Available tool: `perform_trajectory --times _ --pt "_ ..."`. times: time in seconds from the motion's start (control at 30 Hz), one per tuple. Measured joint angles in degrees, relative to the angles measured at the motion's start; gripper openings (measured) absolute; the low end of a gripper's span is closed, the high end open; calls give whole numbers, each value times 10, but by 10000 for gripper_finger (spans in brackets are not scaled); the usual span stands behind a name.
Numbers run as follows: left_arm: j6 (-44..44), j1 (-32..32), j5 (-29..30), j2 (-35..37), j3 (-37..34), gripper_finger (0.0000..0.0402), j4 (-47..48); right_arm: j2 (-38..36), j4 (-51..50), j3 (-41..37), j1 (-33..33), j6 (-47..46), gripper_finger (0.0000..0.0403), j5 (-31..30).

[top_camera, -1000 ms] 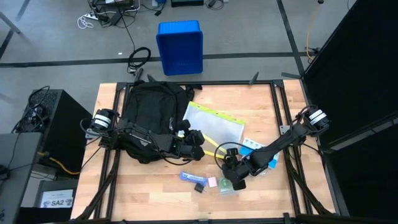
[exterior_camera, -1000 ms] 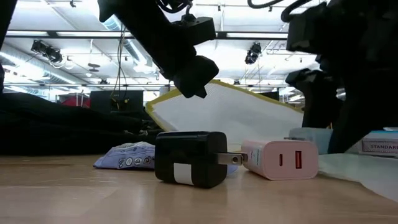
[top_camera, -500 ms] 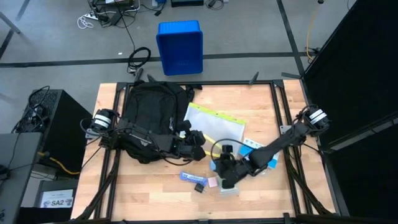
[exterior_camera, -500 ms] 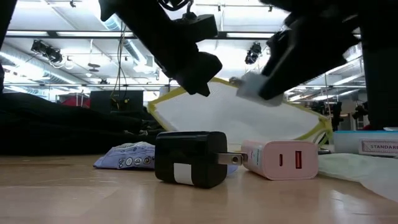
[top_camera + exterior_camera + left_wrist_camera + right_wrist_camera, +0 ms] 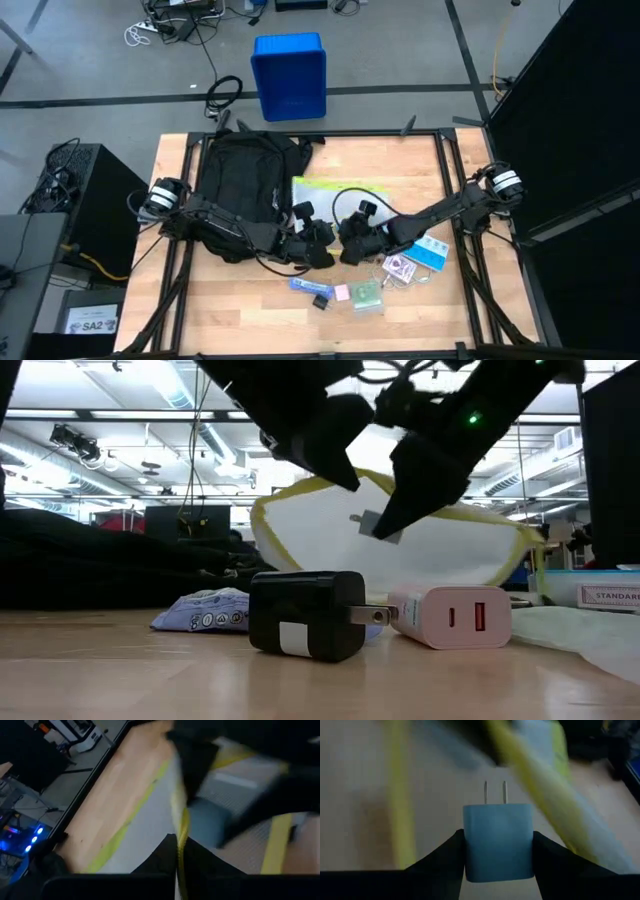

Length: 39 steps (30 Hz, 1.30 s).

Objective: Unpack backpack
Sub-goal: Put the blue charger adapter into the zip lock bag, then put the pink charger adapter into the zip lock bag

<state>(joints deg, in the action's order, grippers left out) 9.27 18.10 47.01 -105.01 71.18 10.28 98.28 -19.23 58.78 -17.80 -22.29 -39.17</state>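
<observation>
The black backpack (image 5: pixel 243 180) lies at the table's left far side, its dark bulk (image 5: pixel 80 570) showing in the low view. My left gripper (image 5: pixel 320 248) (image 5: pixel 177 857) is shut on a white mesh pouch with yellow trim (image 5: pixel 340 187) (image 5: pixel 400 545), just right of the backpack. My right gripper (image 5: pixel 350 242) (image 5: pixel 498 842) hangs close beside the left one, shut on a small light-blue wall charger (image 5: pixel 498 842) (image 5: pixel 372 525) in front of the pouch. My left gripper pinches the pouch's yellow-trimmed edge (image 5: pixel 181 832) between its two fingers. The pouch rises tilted off the table from this hold; its lower part is hidden behind the chargers in the low view. My right gripper pinches the light-blue charger's body by two opposite sides (image 5: pixel 470 845), one finger on each. The two prongs (image 5: pixel 494 792) point away from the gripper. The fingers slant down from the table's right, and the charger is lifted clear of the table.
Near the table's near edge lie a black charger (image 5: pixel 305 615), a pink charger (image 5: pixel 450 615), a blue packet (image 5: pixel 310 286) and a clear bag (image 5: pixel 367 296). Small card boxes (image 5: pixel 415 258) lie right of my grippers. A blue bin (image 5: pixel 290 75) stands beyond the far edge.
My right gripper has risen from the small items by the near edge and moved toward the far edge and left, carrying the blue charger up to the pouch. The pouch's held edge has come up, so it stands steeper and looks narrower from above.
</observation>
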Motion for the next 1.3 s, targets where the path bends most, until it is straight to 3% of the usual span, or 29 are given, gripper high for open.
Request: perform_trajectory --times 0.2,0.33,0.47,0.8,1.07,1.3 --pt "0 3 0 0 2 0 13 0 -2 0 21 14 223 27" --pt "1 3 0 0 3 0 27 0 -2 0 14 21 281 32" --pt "2 3 0 0 3 0 36 0 -2 0 -2 24 311 37" --pt "4 3 0 0 3 0 91 0 74 0 -88 14 275 171" --pt "8 4 -45 0 3 0 92 11 125 0 -140 14 278 167" --pt "17 4 -54 0 3 0 97 104 204 0 -147 23 315 166"
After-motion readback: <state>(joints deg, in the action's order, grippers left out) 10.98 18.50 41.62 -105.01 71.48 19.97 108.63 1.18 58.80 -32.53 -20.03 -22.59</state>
